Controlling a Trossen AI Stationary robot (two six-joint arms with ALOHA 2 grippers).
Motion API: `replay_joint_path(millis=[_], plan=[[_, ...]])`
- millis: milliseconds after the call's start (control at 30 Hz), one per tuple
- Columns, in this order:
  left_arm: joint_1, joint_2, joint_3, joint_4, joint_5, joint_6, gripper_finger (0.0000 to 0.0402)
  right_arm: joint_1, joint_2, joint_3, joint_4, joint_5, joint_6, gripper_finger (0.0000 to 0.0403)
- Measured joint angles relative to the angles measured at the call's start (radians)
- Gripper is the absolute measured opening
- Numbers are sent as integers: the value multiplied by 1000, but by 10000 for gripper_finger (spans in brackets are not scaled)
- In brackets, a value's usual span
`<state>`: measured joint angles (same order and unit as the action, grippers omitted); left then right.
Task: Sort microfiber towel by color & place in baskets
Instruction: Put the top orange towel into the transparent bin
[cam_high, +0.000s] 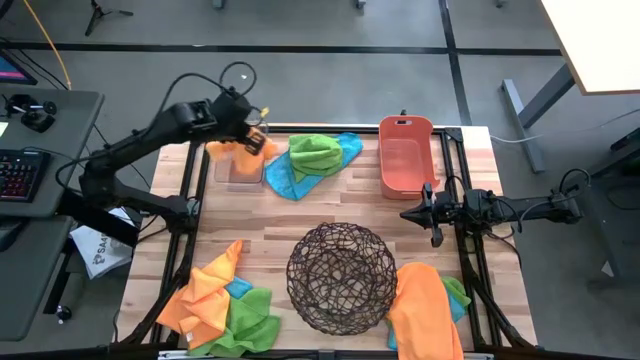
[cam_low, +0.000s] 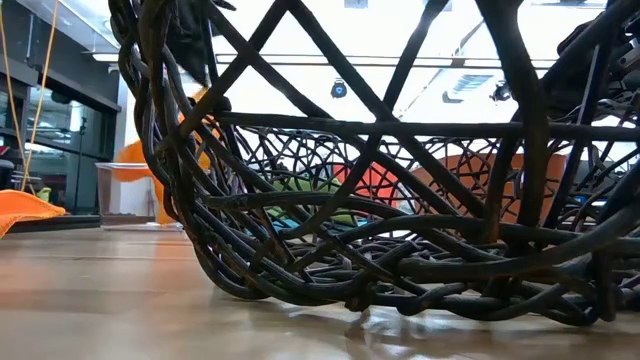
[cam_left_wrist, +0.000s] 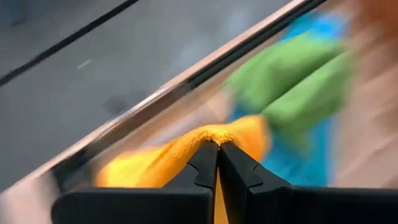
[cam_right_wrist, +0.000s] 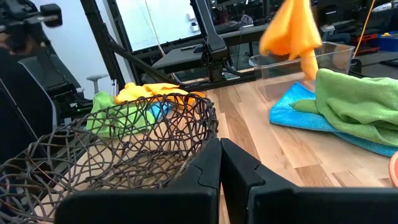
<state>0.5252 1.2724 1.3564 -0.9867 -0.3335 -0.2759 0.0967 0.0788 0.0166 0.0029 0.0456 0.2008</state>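
Item: orange towel (cam_high: 243, 150), soft, thin, light; it droops and will snag on rims. My left pincer (cam_high: 256, 133) is clamped on a bunched fold of it, over the clear bin (cam_high: 243, 168), apparently for release there. Green and blue towels (cam_high: 315, 160) lie just beside the bin; the salmon bin (cam_high: 405, 155) and wire bowl (cam_high: 341, 277) stand well apart. Bare counter (cam_high: 300, 215) lies between bin and bowl. My right pincer (cam_high: 410, 214), closed and empty, waits near the bowl.
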Motion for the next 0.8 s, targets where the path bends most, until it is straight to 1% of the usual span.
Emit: replay_joint_path(millis=[67, 133, 200, 267, 367, 500, 600, 700, 767, 800], plan=[[4, 0, -31, 155, 68, -1, 0, 0, 0, 0, 0, 0, 0, 0], [13, -1, -49, 286, 108, -11, 0, 0, 0, 0, 0, 0, 0, 0], [28, -1, -54, 336, 120, -31, 0, 0, 0, 0, 0, 0, 0, 0], [47, -4, -54, 343, 121, -43, 0, 0, 0, 0, 0, 0, 0, 0], [82, -25, -55, 323, 111, -63, 0, 0, 0, 0, 0, 0, 0, 0], [129, -79, -55, 262, 30, -80, 0, 0, 0, 0, 0, 0, 0, 0], [161, -134, -55, 156, -54, -80, 0, 0, 0, 0, 0, 0, 0, 0], [180, -171, -55, 0, -145, -81, 0, 0, 0, 0, 0, 0, 0, 0], [183, -192, -80, -67, -190, -84, 0, 0, 0, 0, 0, 0, 0, 0], [183, -204, -102, -81, -197, -92, 0, 0, 0, 0, 0, 0, 0, 0]])
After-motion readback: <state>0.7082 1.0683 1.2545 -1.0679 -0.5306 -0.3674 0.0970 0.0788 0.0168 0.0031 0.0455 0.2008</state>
